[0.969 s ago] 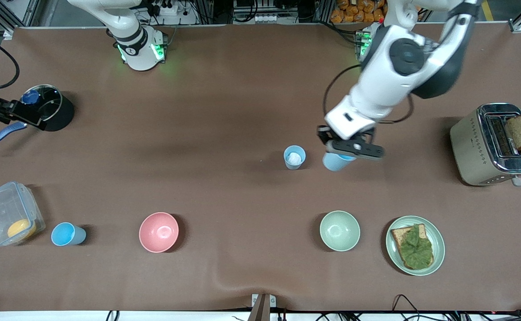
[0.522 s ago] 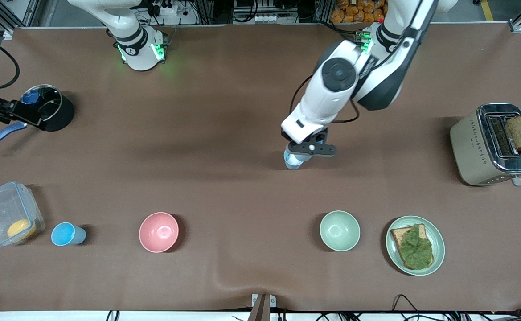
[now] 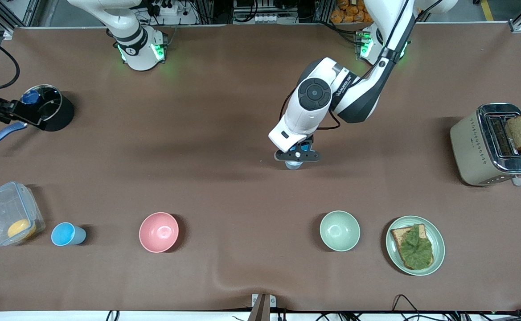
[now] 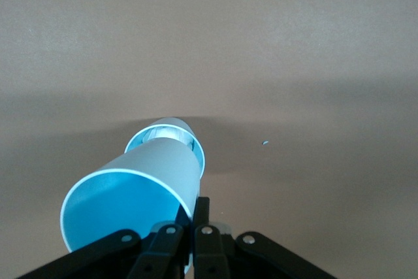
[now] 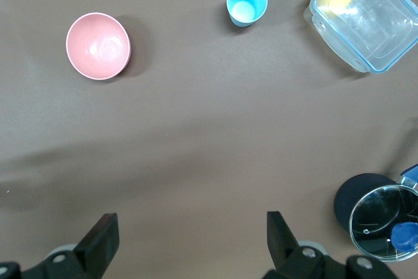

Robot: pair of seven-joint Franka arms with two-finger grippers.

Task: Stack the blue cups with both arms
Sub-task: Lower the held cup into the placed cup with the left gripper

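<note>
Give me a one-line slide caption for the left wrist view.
Left gripper holds a blue cup tilted above the second blue cup standing on the brown table.

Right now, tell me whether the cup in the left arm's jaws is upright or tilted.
Tilted. The held cup leans in the left gripper, its base over the standing cup.

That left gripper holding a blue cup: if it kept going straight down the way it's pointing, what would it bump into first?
Most likely the held cup in the left gripper would meet the other blue cup standing on the table right beneath it; its bottom already looks to be at that cup's mouth, though depth is unclear.
</note>
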